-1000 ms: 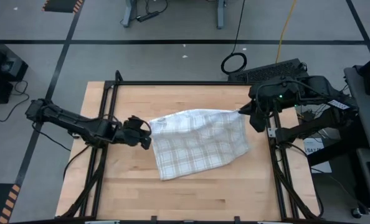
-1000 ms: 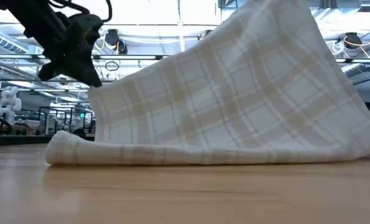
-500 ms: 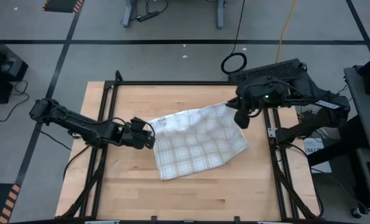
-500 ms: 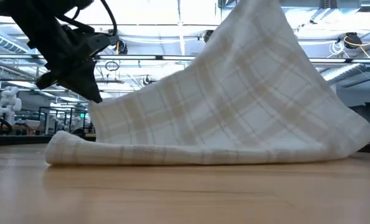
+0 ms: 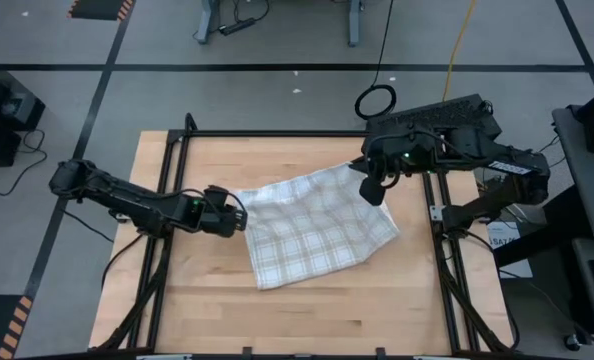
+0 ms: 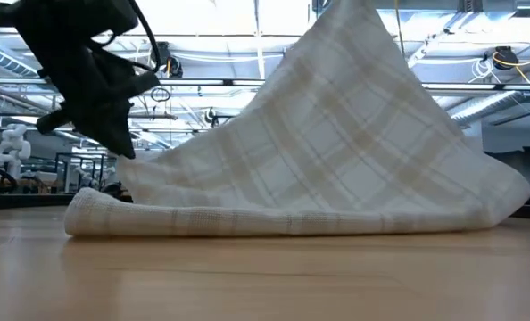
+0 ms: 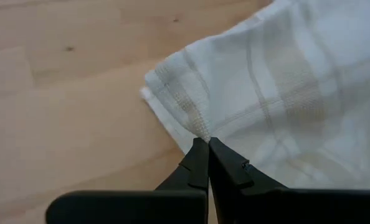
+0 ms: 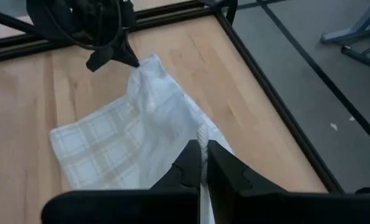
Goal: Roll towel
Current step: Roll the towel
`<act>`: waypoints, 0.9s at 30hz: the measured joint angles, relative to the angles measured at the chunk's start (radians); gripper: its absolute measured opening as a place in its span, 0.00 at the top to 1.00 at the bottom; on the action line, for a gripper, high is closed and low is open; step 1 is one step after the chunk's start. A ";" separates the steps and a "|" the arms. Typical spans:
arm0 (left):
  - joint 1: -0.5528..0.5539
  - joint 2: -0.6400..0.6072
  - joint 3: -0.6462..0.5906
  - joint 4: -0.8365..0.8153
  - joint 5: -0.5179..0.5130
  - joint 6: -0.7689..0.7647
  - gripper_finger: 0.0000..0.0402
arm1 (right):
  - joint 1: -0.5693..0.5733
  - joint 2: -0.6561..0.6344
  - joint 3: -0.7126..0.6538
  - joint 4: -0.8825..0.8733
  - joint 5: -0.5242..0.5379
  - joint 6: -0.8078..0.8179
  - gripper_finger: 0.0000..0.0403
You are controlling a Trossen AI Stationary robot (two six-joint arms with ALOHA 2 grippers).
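While the thin white checked cloth towel [image 5: 317,228] lies mid-frame on the wooden table [image 5: 307,315], both grippers pinch its upper corners: left gripper [image 5: 239,212], right gripper [image 5: 369,188] lifted. Folding over seems underway; next, lay it flat.

Towel [image 5: 317,225] btwn both end effectors, prob.

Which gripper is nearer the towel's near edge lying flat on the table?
Left. The left gripper pinches the towel low at its left corner, by that edge; the right gripper holds the far corner lifted high above it.
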 joint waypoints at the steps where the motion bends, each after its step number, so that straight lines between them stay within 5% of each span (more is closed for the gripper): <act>1: 0.008 0.008 0.000 -0.001 -0.001 0.009 0.99 | -0.005 0.001 -0.001 0.006 -0.001 -0.003 1.00; 7: 0.049 0.040 0.000 0.047 0.004 0.031 0.94 | -0.032 -0.001 0.000 0.042 -0.001 -0.018 1.00; 20: 0.086 -0.018 0.025 0.056 0.137 0.034 0.64 | -0.045 -0.001 0.000 0.036 -0.009 0.001 1.00; 27: 0.202 -0.102 0.229 0.178 0.153 0.319 0.61 | -0.045 0.006 0.000 0.034 -0.056 0.015 1.00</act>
